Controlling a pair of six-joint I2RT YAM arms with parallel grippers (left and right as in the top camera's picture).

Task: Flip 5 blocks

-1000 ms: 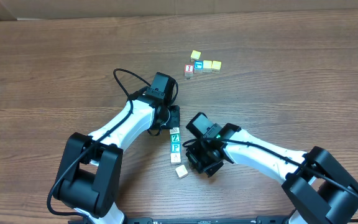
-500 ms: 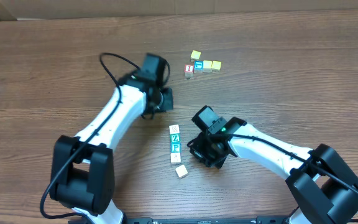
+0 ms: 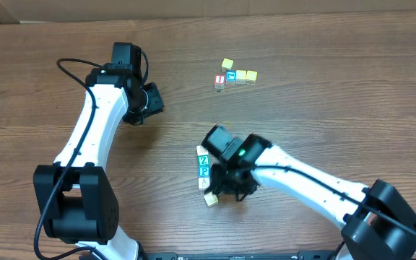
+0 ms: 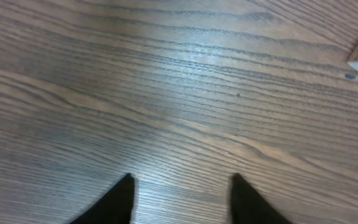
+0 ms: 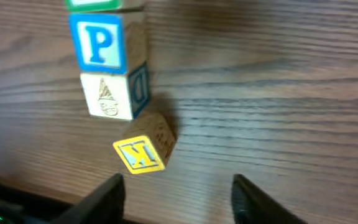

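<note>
the right gripper (image 5: pixel 179 186) is seen spread open with nothing between its fingers, held over the brown wooden table (image 3: pixel 323 115) near 6 o'clock of the overhead view. the left gripper (image 4: pixel 182 190) is likewise parted and empty, with only bare wood grain between its fingers, and it is placed well apart at 10 o'clock.

the task's things are laid in a short row just beside the right gripper. a whitish wooden cube (image 3: pixel 203 149) sits at the 12 o'clock end. next come a green-faced wooden cube lettered z (image 3: pixel 204 159), a teal-faced wooden cube lettered p (image 5: pixel 98 43), and a whitish wooden cube with a faint drawing (image 5: pixel 107 96). a small yellow-tan wooden cube (image 5: pixel 143 149) is set askew at 5 o'clock of that last cube; whether they touch cannot be told. a cluster of other small cubes (image 3: pixel 235 74) lies well apart at 1 o'clock.

the askew cube is judged to be the one in hand. the fingers would best be carried toward 11 o'clock in the wrist view and turned until squared to two opposite side faces. they should then be lowered to mid-height and closed gently. the cube should be lifted only just clear, rolled over, and set down away from the row, so that the whitish neighbour is not nudged.
</note>
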